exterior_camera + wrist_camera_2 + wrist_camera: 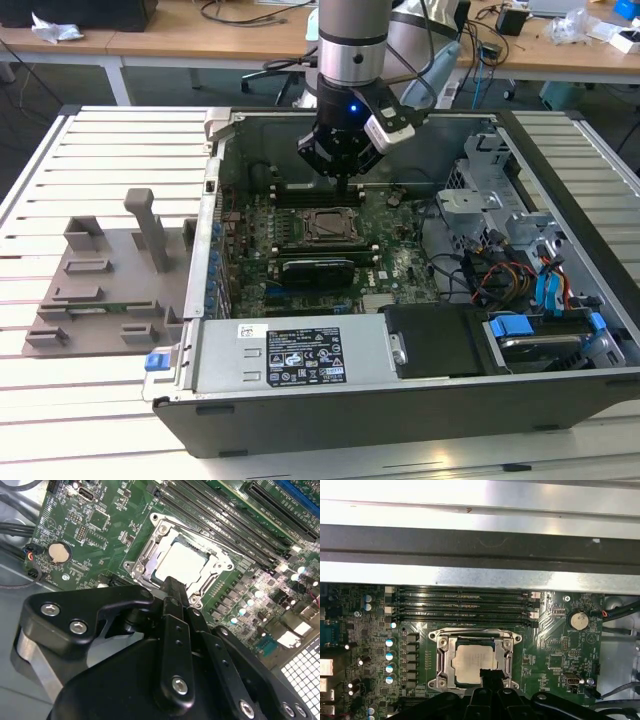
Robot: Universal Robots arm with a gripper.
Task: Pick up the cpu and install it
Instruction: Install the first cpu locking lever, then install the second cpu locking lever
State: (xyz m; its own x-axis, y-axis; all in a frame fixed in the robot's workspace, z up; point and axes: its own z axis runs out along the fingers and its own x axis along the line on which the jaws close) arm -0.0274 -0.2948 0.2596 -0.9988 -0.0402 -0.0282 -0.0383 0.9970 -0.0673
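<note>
Arm vertical, pincer [345, 181] closed, downward

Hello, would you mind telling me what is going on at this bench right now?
A robot arm is working inside an open computer case lying on a slatted table. Its gripper hangs just above the motherboard. In both wrist views the cpu already lies in the socket frame, with the gripper's tip directly over its edge. A grey plastic tray sits outside the case on the exterior view's left.
</note>
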